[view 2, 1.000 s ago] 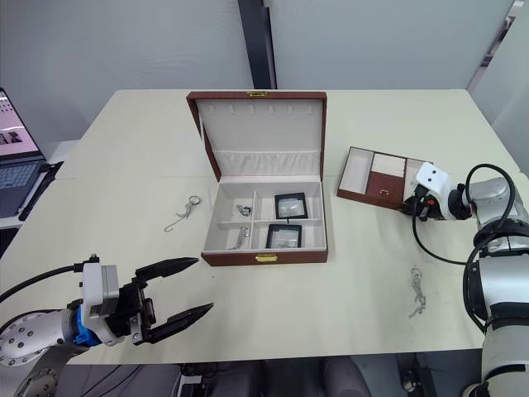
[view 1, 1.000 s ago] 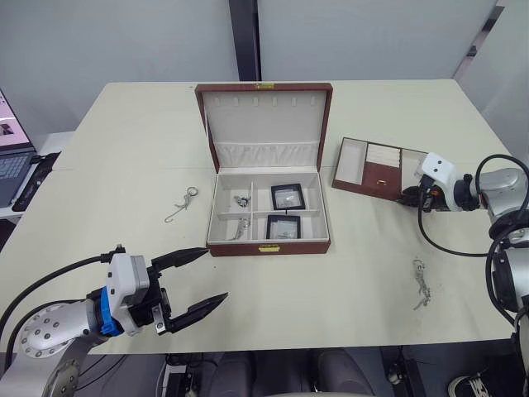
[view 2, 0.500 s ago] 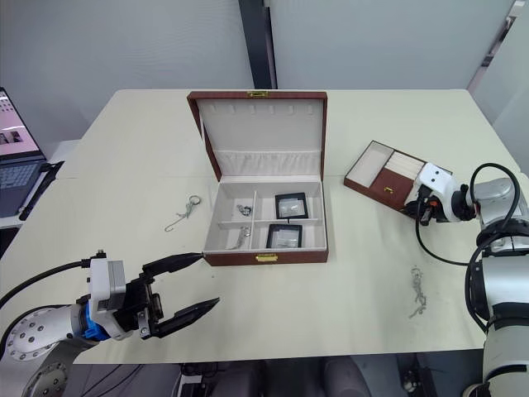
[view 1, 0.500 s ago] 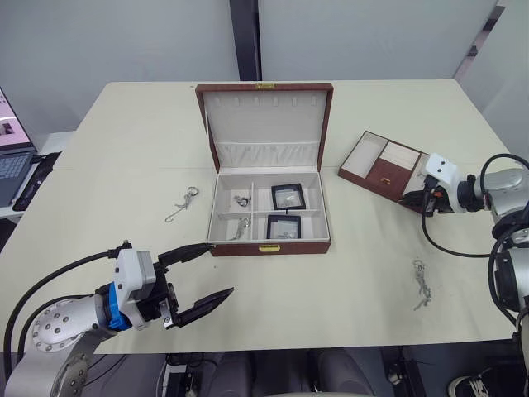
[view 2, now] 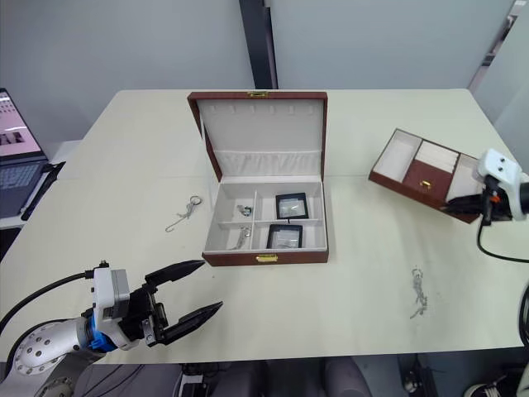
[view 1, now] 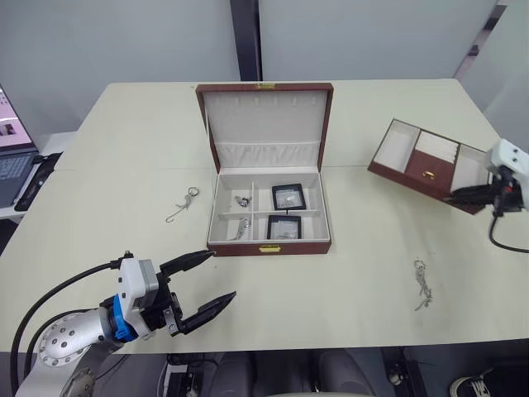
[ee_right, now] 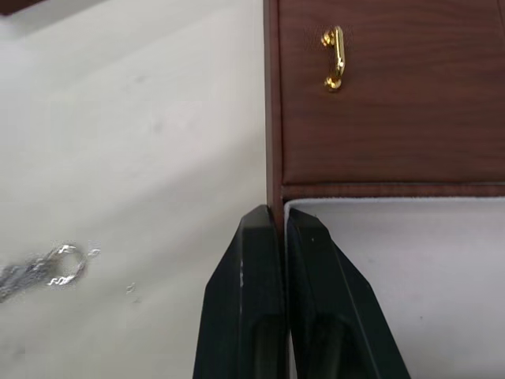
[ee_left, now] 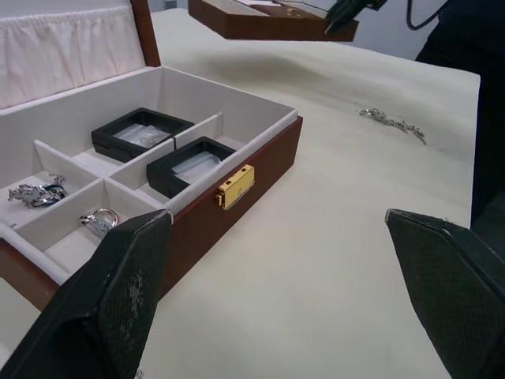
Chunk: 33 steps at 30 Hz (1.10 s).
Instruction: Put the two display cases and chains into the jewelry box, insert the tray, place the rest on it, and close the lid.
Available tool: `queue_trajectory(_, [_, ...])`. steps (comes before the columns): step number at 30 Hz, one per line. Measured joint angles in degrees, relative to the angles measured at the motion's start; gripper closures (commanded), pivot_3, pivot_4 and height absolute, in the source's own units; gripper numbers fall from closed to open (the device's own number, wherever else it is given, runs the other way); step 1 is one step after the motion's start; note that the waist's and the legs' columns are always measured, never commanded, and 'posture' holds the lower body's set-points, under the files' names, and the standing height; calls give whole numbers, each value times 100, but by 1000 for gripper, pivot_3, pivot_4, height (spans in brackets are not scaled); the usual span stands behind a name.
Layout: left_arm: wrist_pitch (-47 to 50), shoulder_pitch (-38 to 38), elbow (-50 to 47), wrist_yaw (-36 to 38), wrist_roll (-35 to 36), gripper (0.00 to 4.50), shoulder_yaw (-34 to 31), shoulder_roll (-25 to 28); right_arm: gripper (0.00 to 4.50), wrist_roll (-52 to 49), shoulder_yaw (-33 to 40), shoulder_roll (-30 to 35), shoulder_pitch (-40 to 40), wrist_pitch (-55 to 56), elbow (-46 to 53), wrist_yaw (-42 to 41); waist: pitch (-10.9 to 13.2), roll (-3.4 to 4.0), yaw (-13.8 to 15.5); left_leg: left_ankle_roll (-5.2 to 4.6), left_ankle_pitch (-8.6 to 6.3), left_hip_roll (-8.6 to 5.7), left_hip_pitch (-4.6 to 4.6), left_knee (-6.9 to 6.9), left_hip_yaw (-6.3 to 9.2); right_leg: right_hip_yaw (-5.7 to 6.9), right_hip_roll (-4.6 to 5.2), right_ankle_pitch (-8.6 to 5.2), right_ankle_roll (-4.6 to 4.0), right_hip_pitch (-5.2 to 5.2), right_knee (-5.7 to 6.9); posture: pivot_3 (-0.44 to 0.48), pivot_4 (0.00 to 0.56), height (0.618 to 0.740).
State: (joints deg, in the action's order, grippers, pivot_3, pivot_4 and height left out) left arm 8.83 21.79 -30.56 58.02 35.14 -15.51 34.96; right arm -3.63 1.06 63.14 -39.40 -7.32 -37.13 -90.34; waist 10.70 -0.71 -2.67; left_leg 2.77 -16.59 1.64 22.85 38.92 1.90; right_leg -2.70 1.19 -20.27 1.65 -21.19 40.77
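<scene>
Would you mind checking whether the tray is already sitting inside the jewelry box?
No, the tray is held up at its wall by the right gripper, off to the side of the open jewelry box.

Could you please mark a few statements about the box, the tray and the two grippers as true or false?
1. The box has its lid up. True.
2. The right gripper is shut on the tray wall. True.
3. The tray sits inside the box. False: it is held to the right of the box.
4. The left gripper holds a chain. False: its fingers are open and empty.
5. Both cases lie in the box. True.
</scene>
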Motion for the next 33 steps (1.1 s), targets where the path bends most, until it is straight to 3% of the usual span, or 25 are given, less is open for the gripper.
queue_trajectory(6, [-53, 62, -58, -141, 13, 0, -17, -98, 4489, -1184, 846, 568, 1850, -1905, 3618, 89, -11, 30, -13, -1, 0, 3, -11, -1, -4, -5, -7, 0, 0, 6, 4, 0, 150, 740])
queue_trajectory(10, [-53, 201, -64, -288, 13, 0, -60, -139, 4489, -1758, 1016, 614, 2080, -2811, 5138, 402, -9, 24, -4, -1, -1, -1, -9, -1, 2, 0, -9, 0, 1, 9, -1, 0, 150, 740])
queue_trajectory(13, [-59, 340, -76, -414, 12, 0, -121, -186, 4489, -1959, 891, 601, 2031, -3208, 5728, 702, -7, 20, 32, -1, -1, -3, -6, -1, 3, 1, -8, 0, 1, 9, -5, 0, 150, 740])
queue_trajectory(21, [-173, 698, -346, -886, -41, 0, -198, -539, 4489, -2039, -593, -172, 868, -3894, 6420, 1585, -1, 8, 61, -1, -1, -3, 3, -1, 15, 8, -8, 0, 1, 5, -12, 0, 150, 740])
queue_trajectory(27, [-355, 1304, -601, -1220, -174, 0, -291, -902, 4489, -1916, -1558, -861, -115, -4224, 6348, 1963, 1, -5, 79, -1, 0, -2, 4, 0, 25, 10, -5, 0, 1, 7, -16, 0, 150, 740])
queue_trajectory(33, [-568, 1735, -848, -1465, -283, 0, -298, -1160, 4489, -1527, -2327, -1341, -567, -4214, 5974, 2135, -2, -11, 78, -1, -1, -4, 5, 0, 25, 13, -4, 0, 0, 7, -21, 0, 150, 740])
